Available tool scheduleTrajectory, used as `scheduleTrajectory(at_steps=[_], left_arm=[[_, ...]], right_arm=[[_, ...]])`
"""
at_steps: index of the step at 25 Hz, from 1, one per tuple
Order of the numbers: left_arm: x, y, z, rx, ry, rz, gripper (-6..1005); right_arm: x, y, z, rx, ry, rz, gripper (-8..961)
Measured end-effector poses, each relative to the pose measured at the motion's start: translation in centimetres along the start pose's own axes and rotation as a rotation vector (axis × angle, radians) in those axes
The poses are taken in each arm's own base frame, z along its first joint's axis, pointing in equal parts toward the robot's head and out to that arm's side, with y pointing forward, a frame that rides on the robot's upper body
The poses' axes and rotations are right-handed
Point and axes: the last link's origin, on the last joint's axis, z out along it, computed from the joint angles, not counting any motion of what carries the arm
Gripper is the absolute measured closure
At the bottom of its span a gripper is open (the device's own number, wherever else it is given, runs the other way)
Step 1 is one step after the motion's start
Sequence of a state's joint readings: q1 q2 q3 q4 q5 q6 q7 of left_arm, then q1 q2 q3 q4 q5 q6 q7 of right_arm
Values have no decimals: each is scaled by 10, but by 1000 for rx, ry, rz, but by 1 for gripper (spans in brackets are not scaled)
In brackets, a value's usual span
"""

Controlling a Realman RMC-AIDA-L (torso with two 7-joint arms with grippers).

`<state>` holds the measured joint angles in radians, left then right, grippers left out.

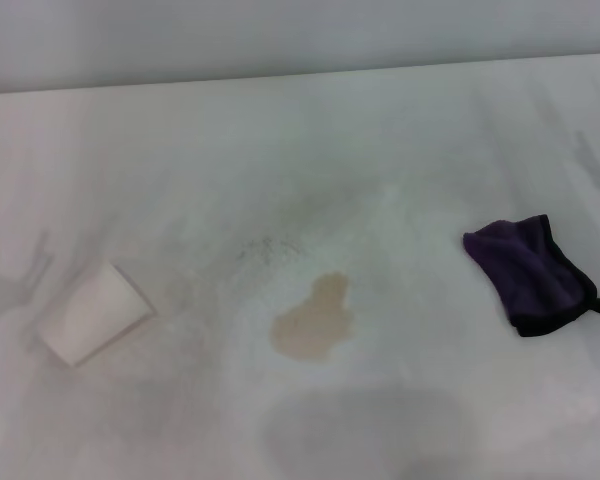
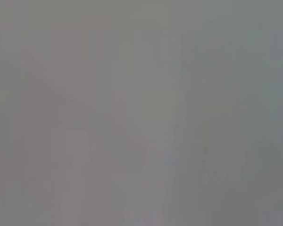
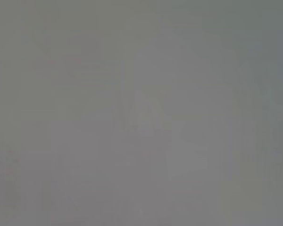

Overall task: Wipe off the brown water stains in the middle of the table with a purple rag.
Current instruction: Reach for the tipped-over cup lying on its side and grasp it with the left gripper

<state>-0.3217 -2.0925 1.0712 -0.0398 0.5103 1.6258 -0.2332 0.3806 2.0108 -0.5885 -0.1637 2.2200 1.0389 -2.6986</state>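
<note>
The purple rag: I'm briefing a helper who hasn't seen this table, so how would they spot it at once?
On the broad white tabletop, look to the robot's right side, well right of the pale tan-brown water stain in the middle. There lies the small dark purple soft cloth, crumpled, with black edge trim. It is the only dark thing; the white paper cup lies tipped over far left.

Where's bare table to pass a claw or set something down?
Free: the whole far strip of the table; the gap between brown water stains and purple rag; between the tipped white paper cup and the stains. Nowhere crowded. Only the right claw's tip is visible, at the right edge.
</note>
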Motion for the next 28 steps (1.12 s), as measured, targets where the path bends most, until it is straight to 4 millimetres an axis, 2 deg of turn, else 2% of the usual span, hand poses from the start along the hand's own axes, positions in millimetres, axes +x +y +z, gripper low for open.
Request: scheduleTrajectory(at_steps=[10, 15, 23, 25, 26, 28], left_arm=[[3, -1, 2, 7, 19, -10, 131], [1, -7, 6, 19, 0, -135, 135], [-7, -13, 36, -168, -167, -304, 139], [-4, -16, 43, -201, -191, -326, 138], [3, -22, 57, -283, -242, -365, 138], [7, -24, 62, -324, -280, -380, 138]], right_arm=[[0, 4, 3, 0, 3, 6, 109], [1, 3, 4, 4, 13, 5, 108], [3, 6, 8, -6, 38, -4, 109], [3, 7, 8, -7, 40, -5, 109], [3, 7, 9, -10, 40, -6, 109], [2, 8, 10, -13, 38, -7, 109]])
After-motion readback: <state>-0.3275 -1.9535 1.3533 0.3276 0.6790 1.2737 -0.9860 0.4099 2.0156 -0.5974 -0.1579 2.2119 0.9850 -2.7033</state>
